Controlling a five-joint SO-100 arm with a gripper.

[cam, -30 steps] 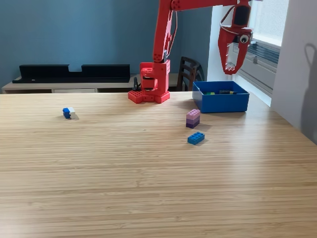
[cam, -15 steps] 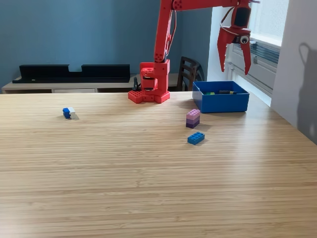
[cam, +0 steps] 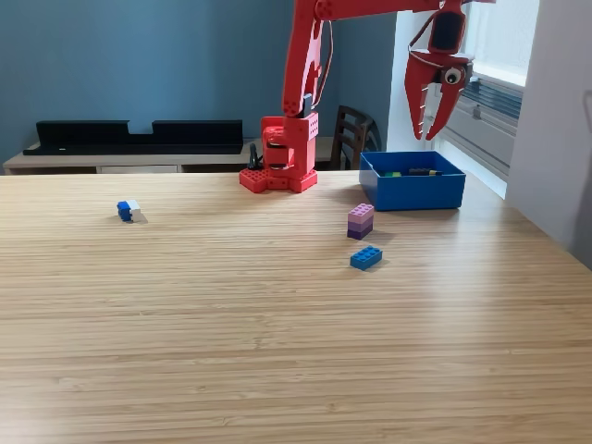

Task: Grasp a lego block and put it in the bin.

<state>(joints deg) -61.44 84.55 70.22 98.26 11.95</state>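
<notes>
- Up front on the counter (cam: 277,351): a blue lego block (cam: 365,257), a purple one (cam: 360,221) just behind.
- Blue bin (cam: 412,191) beyond (small pieces inside).
- Fingers (cam: 427,125) hang above the bin, nearly closed, gripping nothing.

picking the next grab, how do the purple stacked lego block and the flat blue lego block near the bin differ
The purple stacked lego block is several layers tall, pale lilac over darker purple; the flat blue lego block is a single low layer in one colour. The purple one sits closer to the blue plastic bin, the blue one nearer the camera. Both rest on the wooden table, untouched.
</notes>
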